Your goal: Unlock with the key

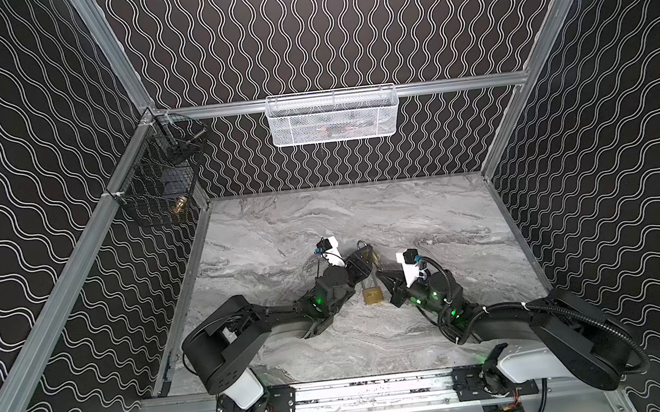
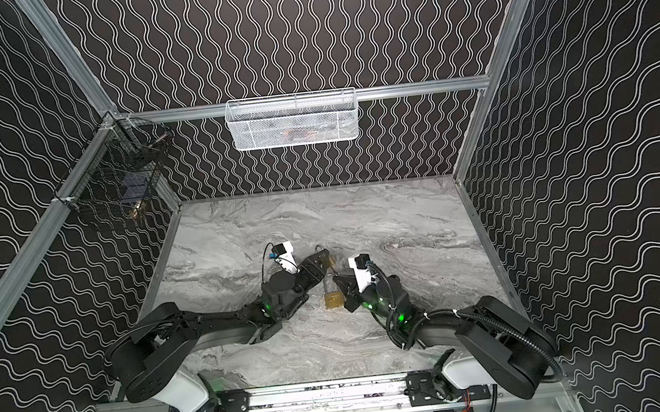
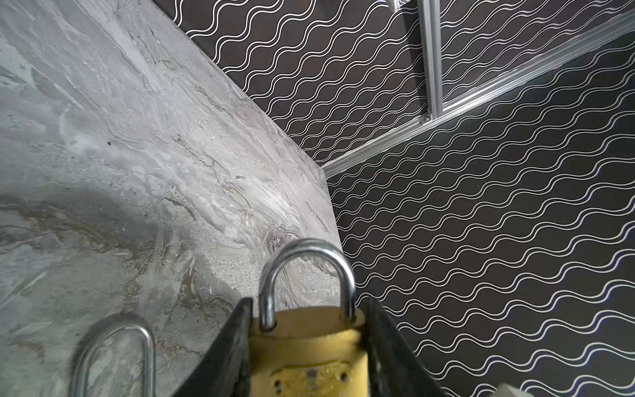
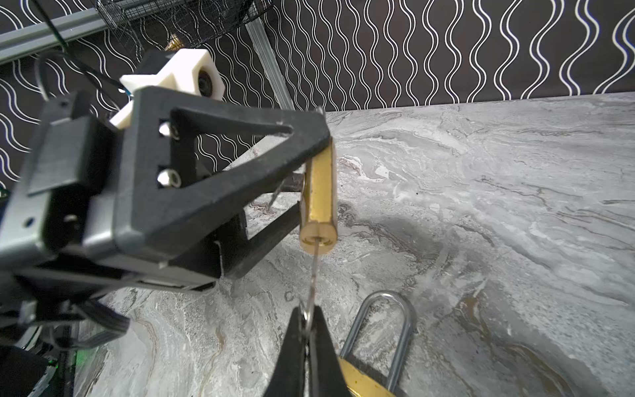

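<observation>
**Right wrist view puts the key at the keyhole**

Right wrist camera gives me the detail. The right gripper [image 4: 307, 321] has its jaws pressed together on the key [image 4: 313, 275], pinching it at the ring end. The thin blade, seen edge-on, reaches the keyhole in the bottom face of the held padlock [image 4: 319, 192], which hangs above the marble table [image 4: 481, 206]. How deep the blade sits I cannot tell.

The left wrist camera shows none of that. I see only the left gripper [image 3: 307, 304] clamping the brass body from both sides, with both shackle legs seated.

Both top views show a second padlock [image 1: 372, 294] lying flat between the grippers, but the key is too small to make out there.
</observation>
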Available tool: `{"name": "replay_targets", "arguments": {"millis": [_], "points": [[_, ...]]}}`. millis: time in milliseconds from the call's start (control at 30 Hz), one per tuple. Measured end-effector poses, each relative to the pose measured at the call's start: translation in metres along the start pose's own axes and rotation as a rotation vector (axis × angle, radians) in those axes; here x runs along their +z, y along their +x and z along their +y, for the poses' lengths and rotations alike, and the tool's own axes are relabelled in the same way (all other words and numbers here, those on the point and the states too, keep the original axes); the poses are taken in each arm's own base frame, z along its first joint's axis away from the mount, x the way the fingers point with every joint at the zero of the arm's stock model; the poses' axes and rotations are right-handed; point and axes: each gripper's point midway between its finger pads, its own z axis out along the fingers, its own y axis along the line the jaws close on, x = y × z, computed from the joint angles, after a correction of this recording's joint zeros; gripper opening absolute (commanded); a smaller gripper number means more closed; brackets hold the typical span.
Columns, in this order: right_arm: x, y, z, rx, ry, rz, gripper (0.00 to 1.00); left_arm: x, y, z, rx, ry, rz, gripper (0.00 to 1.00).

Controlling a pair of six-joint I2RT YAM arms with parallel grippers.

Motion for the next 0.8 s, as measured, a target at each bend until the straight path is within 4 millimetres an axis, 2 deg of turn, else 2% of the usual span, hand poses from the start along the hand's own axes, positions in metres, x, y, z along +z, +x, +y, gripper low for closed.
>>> {"name": "replay_targets", "arguments": {"millis": [433,800], "points": [[-0.005,-0.005,-0.001,-0.001,0.000,-0.017,0.00,0.000,0.003,-0.012,0.005,0.035,-0.009,0.27],[-0.009,-0.008,0.006,-0.005,-0.038,-0.029,0.00,-0.015,0.005,-0.024,0.185,0.021,0.044,0.26]]}}
